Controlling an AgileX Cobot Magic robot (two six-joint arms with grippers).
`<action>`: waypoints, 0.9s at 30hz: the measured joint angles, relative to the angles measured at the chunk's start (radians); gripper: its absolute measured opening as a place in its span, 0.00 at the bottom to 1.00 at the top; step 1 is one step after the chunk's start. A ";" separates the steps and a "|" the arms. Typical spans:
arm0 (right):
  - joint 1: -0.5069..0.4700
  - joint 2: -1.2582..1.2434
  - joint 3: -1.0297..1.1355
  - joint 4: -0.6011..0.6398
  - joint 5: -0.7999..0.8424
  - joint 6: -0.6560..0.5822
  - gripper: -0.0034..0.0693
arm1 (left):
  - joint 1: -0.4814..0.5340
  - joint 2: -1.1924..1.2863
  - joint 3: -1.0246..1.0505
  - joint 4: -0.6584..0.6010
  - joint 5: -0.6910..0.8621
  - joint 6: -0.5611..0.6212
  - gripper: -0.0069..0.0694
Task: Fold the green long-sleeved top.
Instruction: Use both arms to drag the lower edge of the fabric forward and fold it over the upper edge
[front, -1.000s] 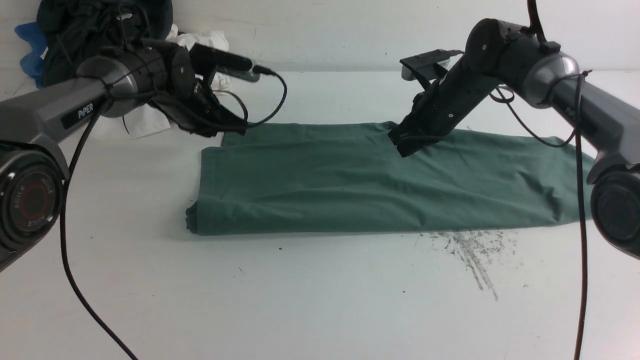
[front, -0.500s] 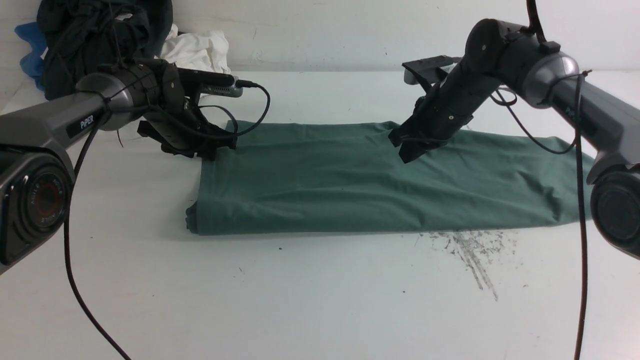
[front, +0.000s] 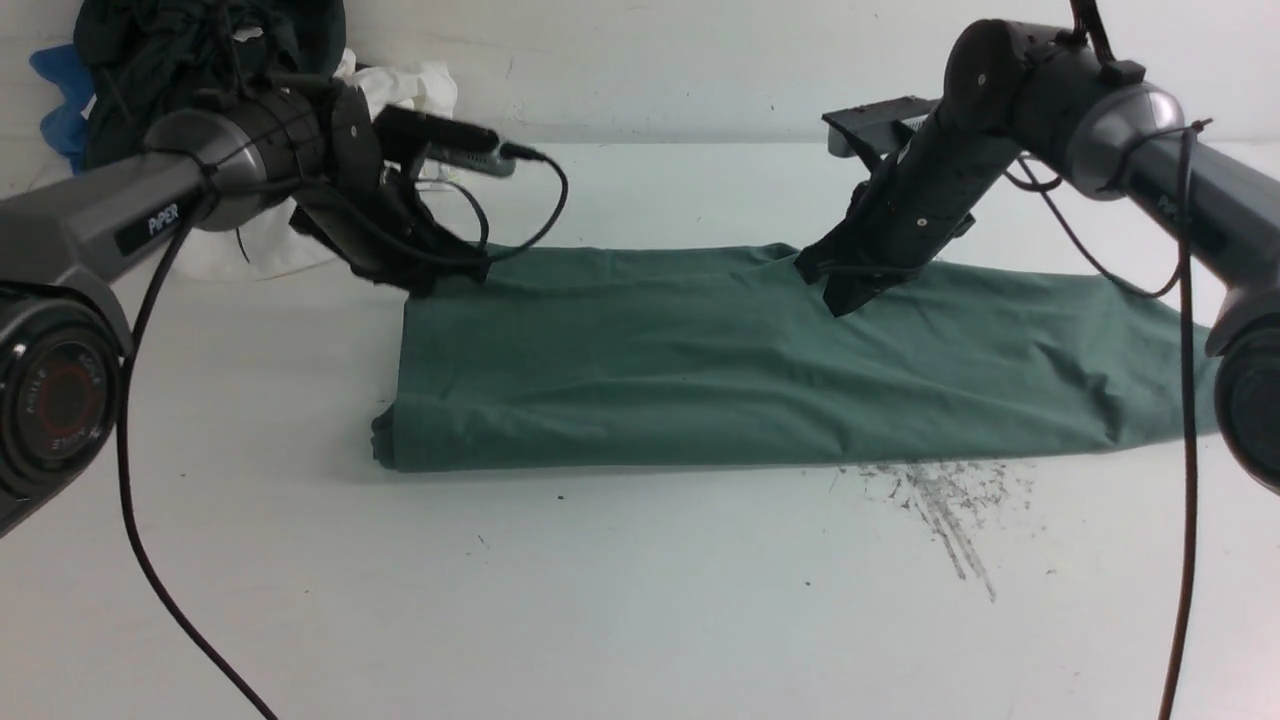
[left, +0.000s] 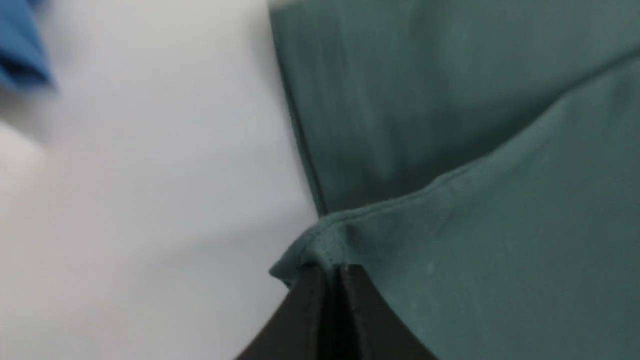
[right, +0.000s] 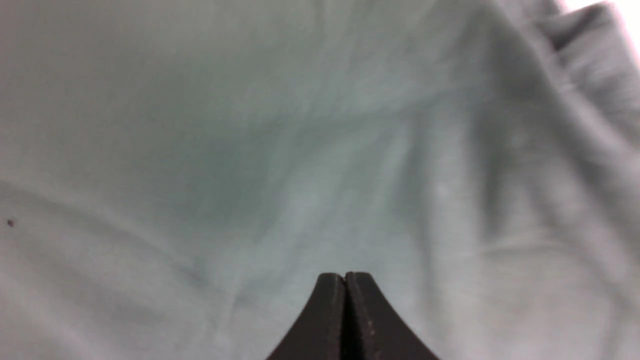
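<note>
Scuffed white table beneath green top

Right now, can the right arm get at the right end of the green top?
Probably yes. The right claw is shut over the middle of the green top, and the cloth toward its right end lies bare. It would have to open first.

My front camera looks forward across the counter, while both wrist cameras peer closely at the same green top.
</note>
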 joint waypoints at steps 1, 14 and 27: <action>0.000 0.000 0.000 -0.002 0.000 0.000 0.03 | 0.000 -0.007 0.000 0.000 -0.017 0.003 0.09; 0.000 -0.005 0.000 -0.116 0.000 0.002 0.03 | 0.007 0.171 -0.001 -0.001 -0.346 -0.125 0.14; -0.092 -0.095 0.001 -0.172 0.004 0.137 0.03 | 0.021 -0.043 0.000 0.011 -0.057 -0.137 0.61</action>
